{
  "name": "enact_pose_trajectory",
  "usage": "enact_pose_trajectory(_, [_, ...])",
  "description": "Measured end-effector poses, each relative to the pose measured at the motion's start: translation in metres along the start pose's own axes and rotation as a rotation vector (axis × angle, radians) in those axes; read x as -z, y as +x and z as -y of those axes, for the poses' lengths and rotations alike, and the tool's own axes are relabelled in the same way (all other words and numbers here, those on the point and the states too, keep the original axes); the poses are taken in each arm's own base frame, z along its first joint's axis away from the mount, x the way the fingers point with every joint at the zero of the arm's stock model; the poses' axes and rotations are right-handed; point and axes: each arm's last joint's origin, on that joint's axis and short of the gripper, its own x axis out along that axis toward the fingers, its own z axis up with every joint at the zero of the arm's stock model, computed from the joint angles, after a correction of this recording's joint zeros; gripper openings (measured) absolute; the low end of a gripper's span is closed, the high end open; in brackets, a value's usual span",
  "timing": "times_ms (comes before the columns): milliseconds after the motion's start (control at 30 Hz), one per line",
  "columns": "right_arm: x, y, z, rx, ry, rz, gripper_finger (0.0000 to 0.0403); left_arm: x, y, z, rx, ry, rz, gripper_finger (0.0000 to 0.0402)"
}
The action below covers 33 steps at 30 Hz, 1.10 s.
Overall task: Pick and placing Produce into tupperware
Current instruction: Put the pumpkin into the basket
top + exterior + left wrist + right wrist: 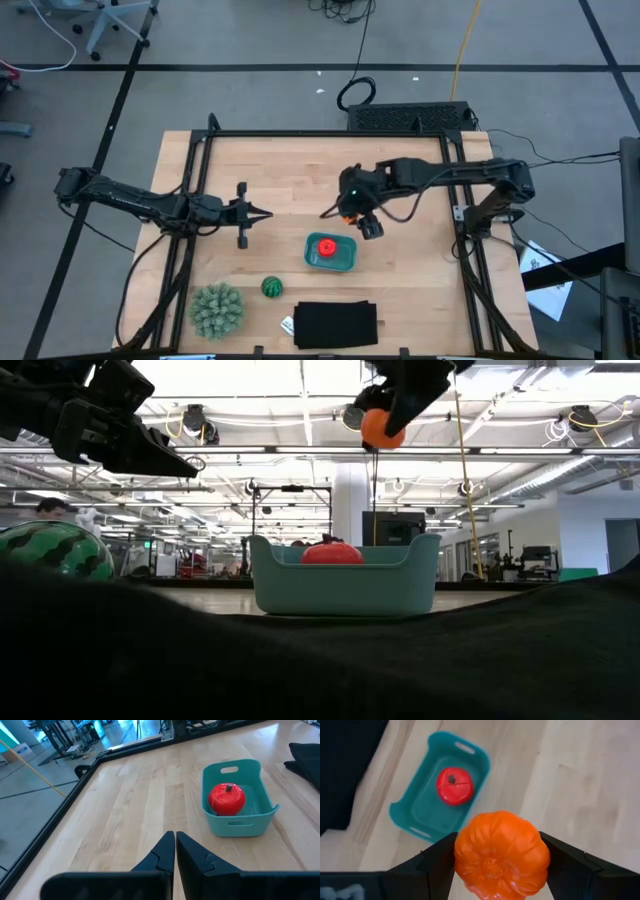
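Right wrist view shows, nearest of all, the orange ribbed pumpkin-shaped toy ball [501, 854] pressed between the two dark fingers of the right gripper [501, 862], which grip it on its two opposite sides at its widest part. It looks like hard, smooth plastic, and I judge it light and stiff, but rather slippery because it is round; a hold across the middle, as it is now, seems the safest one. Below it and farther off lies the small teal-blue plastic container with rounded corners [415, 807]. It already holds the red round toy fruit with a short stem [454, 785], which sits toward one end, so the other end of the floor is free. The orange ball is not yet straight over the container; it hangs in the air beside one long wall. In the low view it is well above the rim.

On the table, apart from the container and nearer the front edge in the high view, the dark green striped toy ball [272, 288] waits just beside the large pale green spiky ball [217, 309]. It should handle like the orange one. A flat black rectangle [336, 325] lies near them.

The left gripper [256, 215] rests over the bare wooden table [280, 170], away from the container, with its fingers closed together and empty.
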Motion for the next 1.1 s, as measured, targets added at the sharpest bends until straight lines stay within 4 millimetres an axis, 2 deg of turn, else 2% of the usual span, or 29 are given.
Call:
enact_pose_trajectory(133, [-0.006, 0.019, -0.006, -0.023, -0.087, -0.017, 0.0247, 0.0, 0.0, 0.0, 0.0, 0.0, 0.0, 0.0021])
enact_pose_trajectory(333, [-0.011, 0.047, -0.022, -0.062, -0.379, -0.074, 0.0247, 0.0, 0.0, 0.0, 0.0, 0.0, -0.002, 0.0021])
enact_pose_trajectory(500, [-0.014, 0.06, -0.036, -0.063, -0.589, -0.112, 0.0247, 0.001, 0.0, 0.0, 0.001, 0.001, -0.008, 0.0021])
enact_pose_trajectory(600, [-0.014, 0.065, -0.041, -0.046, -0.649, -0.104, 0.0247, 0.001, 0.0, 0.0, 0.002, 0.001, -0.01, 0.0021])
enact_pose_trajectory(933, [-0.006, 0.088, -0.041, -0.003, -0.505, -0.045, 0.0247, 0.002, 0.0, 0.001, 0.042, 0.0, -0.01, 0.0021])
enact_pose_trajectory(1100, [-0.007, 0.088, -0.041, 0.005, -0.307, -0.033, 0.0247, 0.002, 0.0, 0.001, 0.042, 0.001, -0.01, 0.0021])
